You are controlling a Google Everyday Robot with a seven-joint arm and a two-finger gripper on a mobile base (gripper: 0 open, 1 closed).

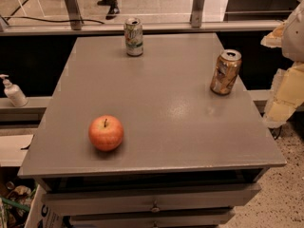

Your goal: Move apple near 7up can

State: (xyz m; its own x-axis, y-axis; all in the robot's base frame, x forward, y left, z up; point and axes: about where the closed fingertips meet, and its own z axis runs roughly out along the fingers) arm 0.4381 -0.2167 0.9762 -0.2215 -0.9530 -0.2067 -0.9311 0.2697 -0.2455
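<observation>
The apple (106, 133) sits on the grey bench (171, 113) near its front left corner, stem up, touching nothing else. The 7up can (134, 37) stands upright at the far edge of the bench, a little left of centre and well apart from the apple. A dented brown-gold can (225, 72) stands close to the right edge, upright, far from both. The gripper (287, 87) shows only as a pale white and yellow shape at the right border of the view, off the bench's right side and above the floor, holding nothing that can be seen; whether it is parted or closed I cannot tell. A white pump bottle (14, 93) stands on a ledge left of the bench, and drawers (152, 201) run below the bench top.
</observation>
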